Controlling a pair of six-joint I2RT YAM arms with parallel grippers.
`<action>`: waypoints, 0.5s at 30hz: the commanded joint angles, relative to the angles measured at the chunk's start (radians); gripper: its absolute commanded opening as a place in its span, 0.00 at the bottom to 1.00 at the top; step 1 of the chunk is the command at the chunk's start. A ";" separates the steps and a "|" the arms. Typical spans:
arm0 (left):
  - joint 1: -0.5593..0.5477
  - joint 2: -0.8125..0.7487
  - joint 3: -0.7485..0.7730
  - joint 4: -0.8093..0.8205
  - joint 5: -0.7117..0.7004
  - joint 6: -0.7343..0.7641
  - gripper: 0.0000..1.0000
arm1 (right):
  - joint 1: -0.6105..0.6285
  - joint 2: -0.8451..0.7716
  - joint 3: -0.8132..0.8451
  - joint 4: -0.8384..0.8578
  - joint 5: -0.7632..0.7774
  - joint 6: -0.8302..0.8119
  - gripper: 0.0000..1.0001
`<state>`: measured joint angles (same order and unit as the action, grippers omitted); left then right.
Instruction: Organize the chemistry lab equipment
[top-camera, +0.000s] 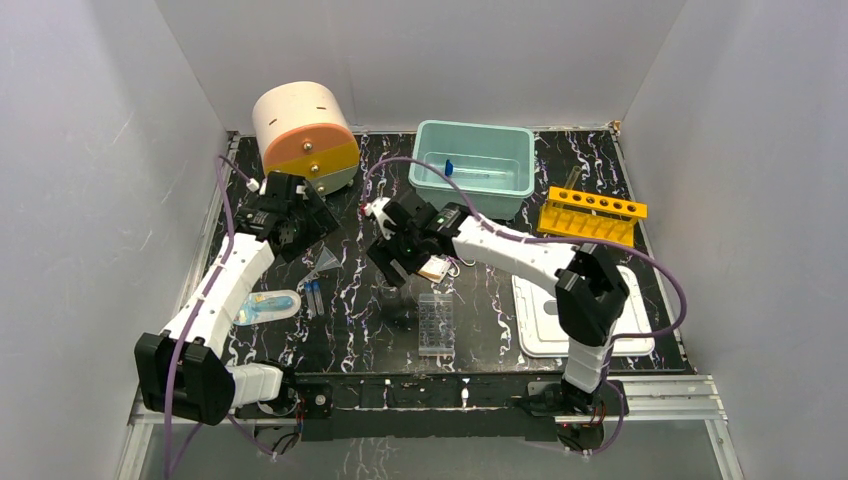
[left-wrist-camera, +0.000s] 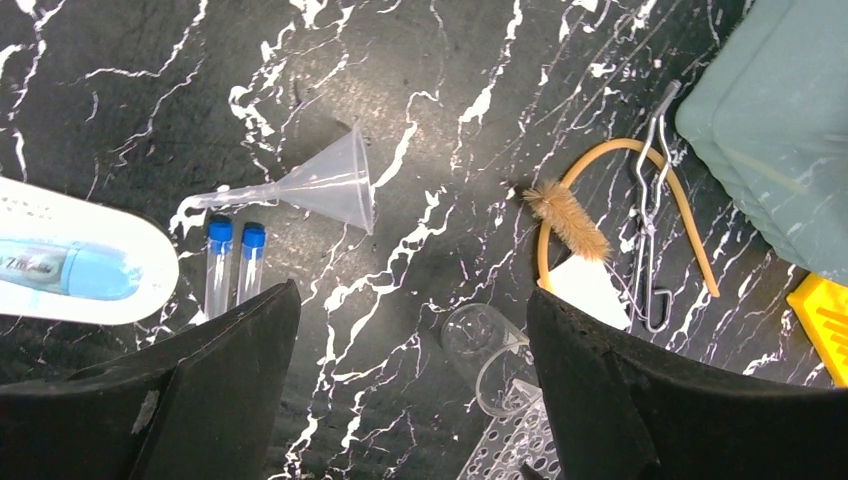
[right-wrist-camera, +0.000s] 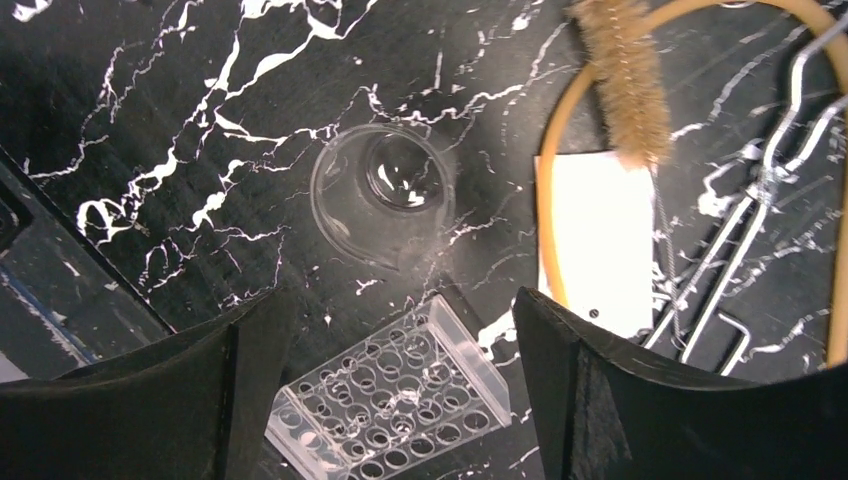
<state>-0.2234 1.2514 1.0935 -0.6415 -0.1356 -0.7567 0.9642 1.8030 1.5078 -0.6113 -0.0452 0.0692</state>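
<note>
From above, both arms reach over the marbled table (top-camera: 485, 300), left gripper (top-camera: 290, 222) beside the drum (top-camera: 305, 135), right gripper (top-camera: 395, 255) mid-table. Left wrist: jaws wide, empty; clear funnel (left-wrist-camera: 335, 185) and thin tubes (left-wrist-camera: 232, 262) just ahead. Right wrist: jaws wide above the little beaker (right-wrist-camera: 385, 195), well plate (right-wrist-camera: 390, 405) nearer.

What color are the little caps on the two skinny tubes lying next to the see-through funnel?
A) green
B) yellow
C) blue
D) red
C: in the left wrist view, the two thin tubes lying side by side just below the clear funnel each have a bright blue cap on the end.
</note>
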 joint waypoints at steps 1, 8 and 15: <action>0.032 -0.016 0.022 -0.060 -0.062 -0.048 0.83 | 0.042 0.059 0.051 0.035 0.035 -0.023 0.94; 0.098 -0.021 0.014 -0.055 -0.024 -0.075 0.84 | 0.062 0.176 0.130 0.027 0.054 -0.008 0.99; 0.128 -0.016 0.005 -0.039 -0.010 -0.055 0.85 | 0.071 0.270 0.219 -0.007 0.106 -0.014 0.91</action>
<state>-0.1101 1.2522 1.0935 -0.6815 -0.1482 -0.8150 1.0279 2.0518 1.6539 -0.6083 0.0273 0.0643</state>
